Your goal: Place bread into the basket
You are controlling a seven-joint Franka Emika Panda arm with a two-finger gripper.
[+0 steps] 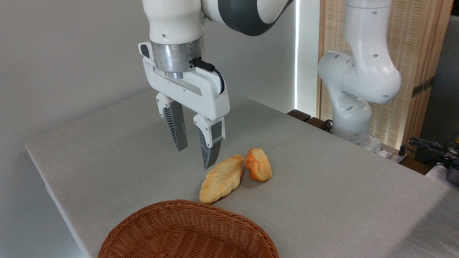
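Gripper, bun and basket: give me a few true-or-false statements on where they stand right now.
1. The gripper is open and holds nothing. True.
2. The orange bun already lies in the basket. False: it lies on the grey table, beyond the basket.
3. The pale braided loaf lies just left of the orange bun. True; they look to be touching or nearly so.
4. The gripper is straight over the orange bun. False: it hangs to the left of the bun, nearer the braided loaf's far end.
5. The visible part of the basket has bread in it. False: no bread shows inside.
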